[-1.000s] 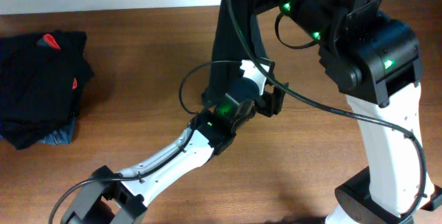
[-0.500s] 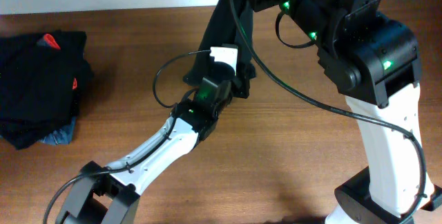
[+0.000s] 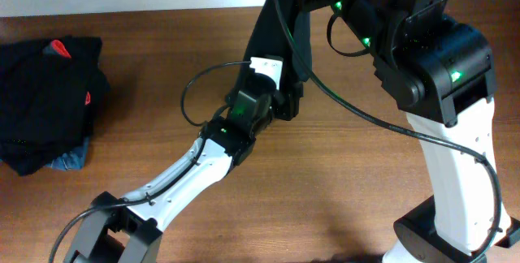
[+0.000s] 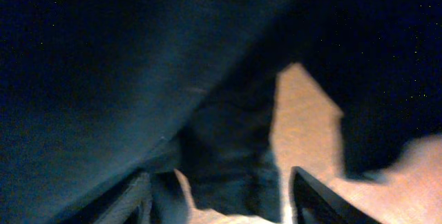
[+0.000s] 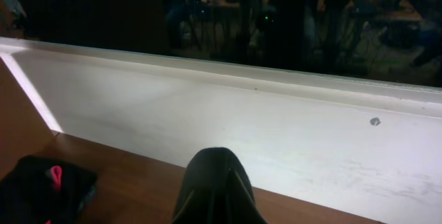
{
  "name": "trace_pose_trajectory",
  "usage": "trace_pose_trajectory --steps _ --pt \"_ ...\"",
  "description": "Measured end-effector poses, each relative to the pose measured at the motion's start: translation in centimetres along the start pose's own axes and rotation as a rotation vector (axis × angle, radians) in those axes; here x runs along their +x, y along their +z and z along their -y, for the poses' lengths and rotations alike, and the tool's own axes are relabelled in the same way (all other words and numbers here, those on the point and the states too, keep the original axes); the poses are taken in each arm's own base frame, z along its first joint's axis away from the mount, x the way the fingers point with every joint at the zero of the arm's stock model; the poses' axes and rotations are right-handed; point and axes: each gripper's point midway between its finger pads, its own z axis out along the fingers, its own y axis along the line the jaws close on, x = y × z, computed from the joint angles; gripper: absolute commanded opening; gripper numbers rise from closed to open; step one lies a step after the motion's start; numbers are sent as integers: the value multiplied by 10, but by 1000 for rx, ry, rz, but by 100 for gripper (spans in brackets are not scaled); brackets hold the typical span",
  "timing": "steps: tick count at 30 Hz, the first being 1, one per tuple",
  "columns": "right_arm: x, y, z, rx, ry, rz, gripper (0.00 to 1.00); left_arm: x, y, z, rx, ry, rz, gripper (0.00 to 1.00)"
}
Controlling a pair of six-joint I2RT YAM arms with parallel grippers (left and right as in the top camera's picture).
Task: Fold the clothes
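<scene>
We hold the black garment [image 3: 268,40] up off the table [image 3: 154,44] so that it hangs free under its own weight and its edges can be found. It drops from the top of the overhead view down to about the middle of the table. The right fingers [image 5: 215,182] are pressed together on what we take to be a bunch of its dark cloth, carried high and facing the far wall. The left arm [image 3: 187,178] reaches in low, to the bottom of the hanging cloth. Its left fingers [image 4: 318,200] stand spread with nothing pinched, and dark fabric hangs just ahead of them with bare table showing through a gap. We judge they are lining up on a lower edge. The pile of dark clothes [image 3: 45,92] sits well apart at the left edge, out of the way
</scene>
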Motion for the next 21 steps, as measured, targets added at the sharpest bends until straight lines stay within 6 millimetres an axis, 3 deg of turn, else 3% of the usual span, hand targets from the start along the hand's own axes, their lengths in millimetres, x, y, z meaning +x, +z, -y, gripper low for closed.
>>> trace_pose_trajectory --steps 5,9,17,21 --pt "1 0 3 21 0 -2 4 8 -2 17 97 -2 -45 99" --pt "1 -3 -5 46 -5 3 4 18 -2 9 61 -17 -86 99" --pt "-5 -12 -24 29 -11 23 4 9 -2 10 58 -19 -48 99" --pt "-5 -15 -33 11 -14 26 4 8 -1 6 36 -20 -39 94"
